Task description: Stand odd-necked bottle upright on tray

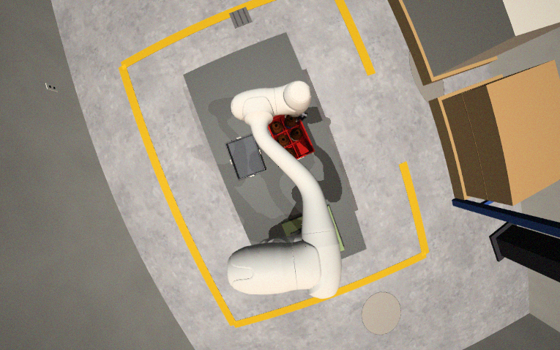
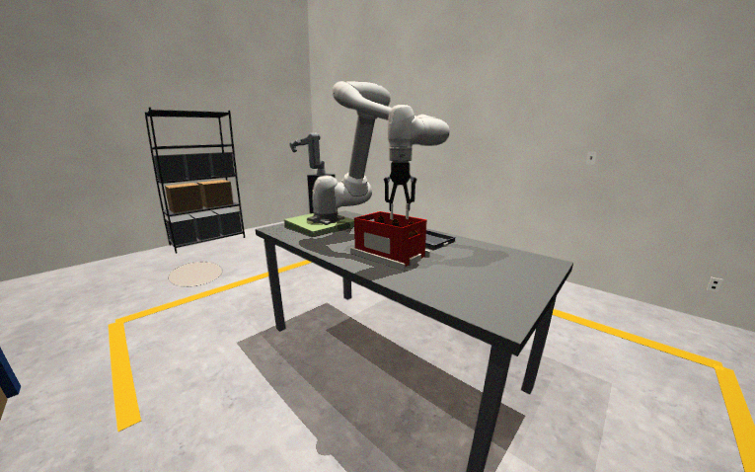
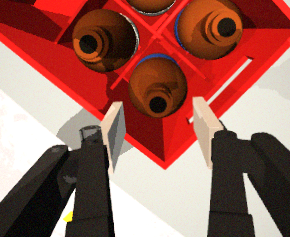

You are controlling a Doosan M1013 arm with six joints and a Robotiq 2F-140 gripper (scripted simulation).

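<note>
Robotiq 2F-140, black with pale flat finger pads point(image 1: 301, 116) point(image 2: 399, 215): fingers stood partly apart with nothing clamped, pointing down over the crate's outer corner. Between and just ahead of the pads in the wrist view was the brown corner bottle with a blue band point(image 1: 290, 121) point(image 3: 158, 83); contact was not evident. Judged step: comparing necks. For a fair reading, the pads would need centring on the neck, lowering to the same depth below each mouth, then closing gently and squarely; an off-centre squeeze might tip the bottle or mislead. Which bottle was odd could not be told. The divided red plastic crate point(image 1: 304, 149) point(image 2: 407, 243) point(image 3: 47, 54) held the visible bottles, some hidden by the arm, near one long edge of the grey worktop point(image 1: 230, 65) point(image 2: 474, 281). Its walls and handle slot left little side room, so a straight lift clear of the rim seemed wise. The dark shallow rectangular tray point(image 1: 246, 156) point(image 2: 440, 239) lay towards the opposite long edge, bearing no bottle; the stretch towards the far short edge, away from the arm's base, offered turning room.
</note>
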